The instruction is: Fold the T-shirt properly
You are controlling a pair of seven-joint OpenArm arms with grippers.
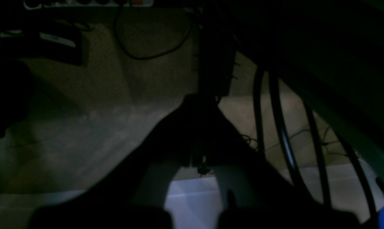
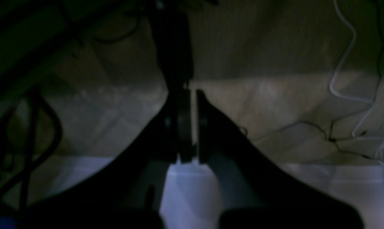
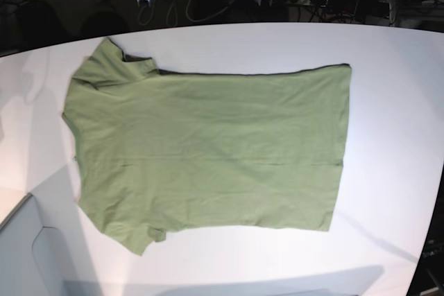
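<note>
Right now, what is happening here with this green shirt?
Nothing is handling it at this moment. The T-shirt lies spread out flat on the white table, collar end toward the base view's left, hem toward its right, and no fold is made yet. Both arms are parked at the far edge of the table. The left gripper and the right gripper are shut and empty, pointing over the table's edge toward the floor.
</note>
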